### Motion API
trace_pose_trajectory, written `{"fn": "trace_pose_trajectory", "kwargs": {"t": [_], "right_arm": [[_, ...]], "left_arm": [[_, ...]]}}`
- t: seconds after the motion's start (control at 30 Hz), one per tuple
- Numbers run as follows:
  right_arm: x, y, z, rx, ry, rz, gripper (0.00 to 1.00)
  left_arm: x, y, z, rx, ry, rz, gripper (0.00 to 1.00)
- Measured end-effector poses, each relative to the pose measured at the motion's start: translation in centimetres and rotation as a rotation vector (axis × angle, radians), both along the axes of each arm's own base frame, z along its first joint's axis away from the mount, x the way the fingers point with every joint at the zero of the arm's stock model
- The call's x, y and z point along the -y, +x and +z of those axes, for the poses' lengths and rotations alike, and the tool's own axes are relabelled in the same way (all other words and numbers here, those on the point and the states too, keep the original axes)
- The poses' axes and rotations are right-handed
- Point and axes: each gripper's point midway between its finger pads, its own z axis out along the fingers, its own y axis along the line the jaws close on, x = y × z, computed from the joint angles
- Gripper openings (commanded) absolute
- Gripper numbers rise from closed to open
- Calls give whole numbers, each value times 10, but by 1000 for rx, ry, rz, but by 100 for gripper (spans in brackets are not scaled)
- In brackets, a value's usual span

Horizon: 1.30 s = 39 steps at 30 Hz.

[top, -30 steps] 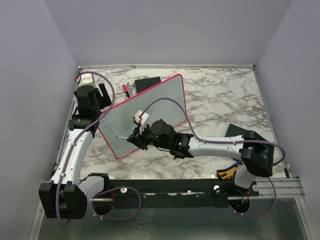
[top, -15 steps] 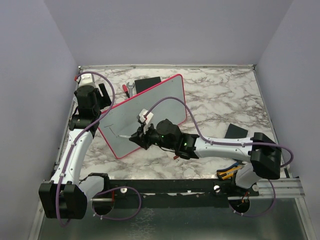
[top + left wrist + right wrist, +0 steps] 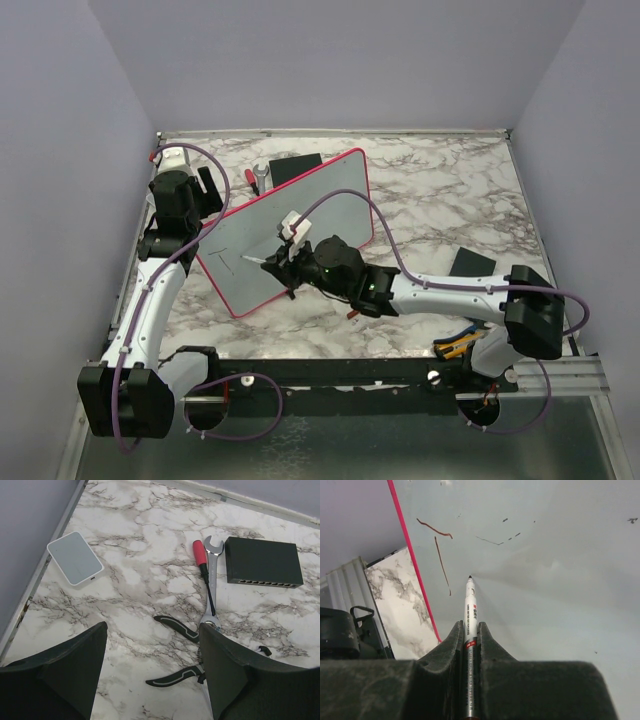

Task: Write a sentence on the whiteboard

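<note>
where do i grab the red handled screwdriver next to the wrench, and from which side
Grip the screwdriver by its red handle, coming straight down from above and closing across its width. It lies flat on the marble and the handle is its thickest part. The thin black shaft runs against the wrench, leaving little room there.

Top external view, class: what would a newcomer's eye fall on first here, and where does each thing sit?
The pink-framed whiteboard, set aslant on the left half of the marble table, stands out first. Over its near-left end the right gripper is shut on a marker, whose tip is near two thin strokes that look like a T. Beyond the board's far edge lie a red-handled screwdriver and a wrench.
</note>
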Motion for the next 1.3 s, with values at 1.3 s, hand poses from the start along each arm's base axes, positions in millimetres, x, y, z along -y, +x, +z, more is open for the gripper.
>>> {"fn": "trace_pose_trajectory", "kwargs": {"t": [1.3], "right_arm": [[-3, 3, -17, 9, -51, -35, 0]], "left_arm": [[1, 1, 1, 4, -2, -4, 75]]}}
